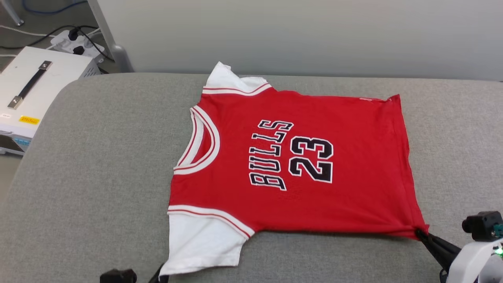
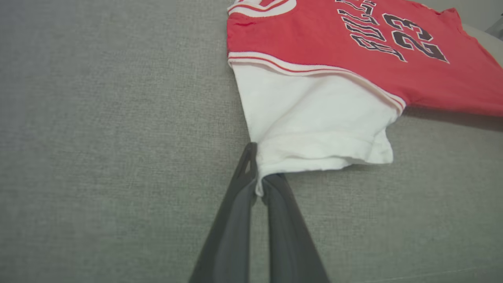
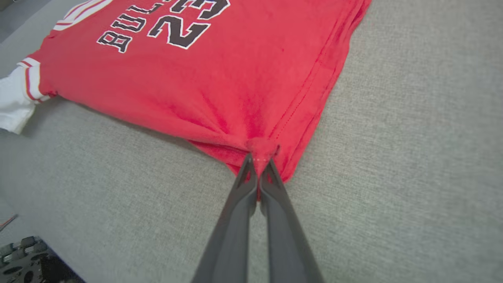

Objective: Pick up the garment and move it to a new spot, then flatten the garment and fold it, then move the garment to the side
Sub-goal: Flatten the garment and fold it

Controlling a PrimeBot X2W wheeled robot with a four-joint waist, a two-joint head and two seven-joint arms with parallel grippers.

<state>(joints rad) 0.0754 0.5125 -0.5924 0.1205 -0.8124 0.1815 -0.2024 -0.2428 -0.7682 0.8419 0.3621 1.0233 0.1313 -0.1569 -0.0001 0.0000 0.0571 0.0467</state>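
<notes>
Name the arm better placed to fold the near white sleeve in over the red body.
Left, probably. The left hand is shut on the near white sleeve at its cuff corner, while the right hand pinches the garment at its hem corner, away from that sleeve.

My left gripper [image 2: 257, 177] pinches the white sleeve hem of the garment [image 1: 298, 157], and that bit of hem is buried between my fingers. My right gripper [image 3: 259, 169] swallows the red bottom corner likewise. Up in the head view, the bottom edge chops off my left fingers. The far sleeve [image 1: 232, 82] is partly folded out of sight. The yellow label [image 1: 29, 120] on the white box [image 1: 59, 74] is too small to read.
</notes>
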